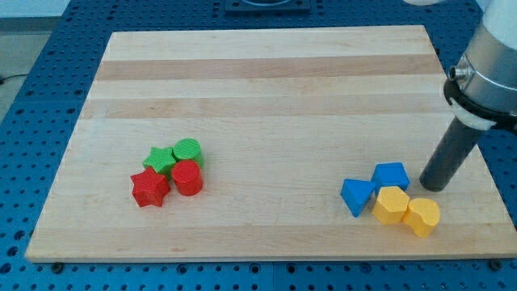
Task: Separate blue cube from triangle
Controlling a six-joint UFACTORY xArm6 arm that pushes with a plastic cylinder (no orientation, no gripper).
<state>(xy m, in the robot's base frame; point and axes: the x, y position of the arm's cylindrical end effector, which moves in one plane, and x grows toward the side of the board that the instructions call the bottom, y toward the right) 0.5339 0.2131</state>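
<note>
The blue cube (pixel 391 175) sits at the view's lower right on the wooden board (pixel 266 89). The blue triangle (pixel 356 196) touches it on its lower left. My tip (pixel 434 187) rests on the board just right of the blue cube, a small gap apart. A yellow hexagonal block (pixel 392 205) lies right below the cube, touching it and the triangle. A yellow heart-shaped block (pixel 422 216) lies to the right of that, just below my tip.
A second cluster lies at the view's lower left: a green star (pixel 161 160), a green cylinder (pixel 187 151), a red star (pixel 149 188) and a red cylinder (pixel 187 178). The board's right edge runs close to my tip.
</note>
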